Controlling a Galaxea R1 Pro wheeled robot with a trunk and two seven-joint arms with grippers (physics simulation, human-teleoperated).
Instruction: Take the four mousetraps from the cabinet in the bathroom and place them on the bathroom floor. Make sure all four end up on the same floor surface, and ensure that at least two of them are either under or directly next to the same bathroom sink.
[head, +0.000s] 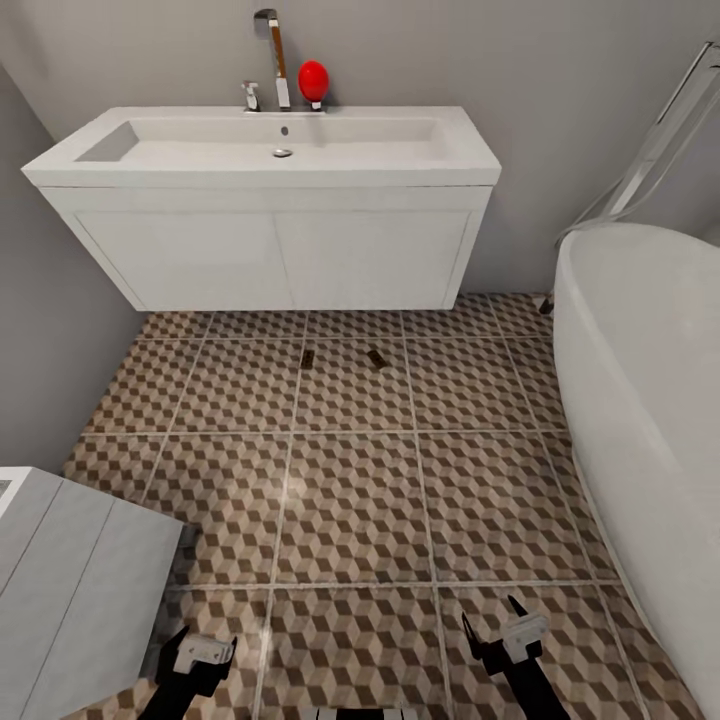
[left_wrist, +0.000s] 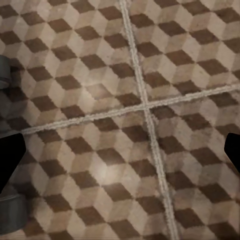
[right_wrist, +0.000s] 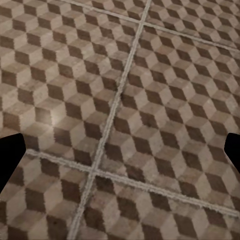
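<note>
Already two mousetraps lie on the bathroom floor (head: 350, 500): one small brown board (head: 309, 357) and a second (head: 377, 358) just beside it, both at about twelve o'clock from the robot, on the cube-patterned tiles directly in front of the white vanity that carries the bathroom sink (head: 270, 145). By that placing, the condition of two traps next to the same sink looks met, and roughly half the job seems done; two more would have to come from the cabinet. Further out, a white bathtub (head: 640, 400) curves along at two to three o'clock, a grey-white unit (head: 70, 570) sits at nine o'clock, and a red object (head: 313, 80) stands by the chrome tap at the back of the basin. Low in the head view, the left gripper (head: 200, 652) and right gripper (head: 505, 628) hang over bare tiles, jaws spread wide and grasping nothing; both wrist views look down on patterned tile between parted dark fingertips
</note>
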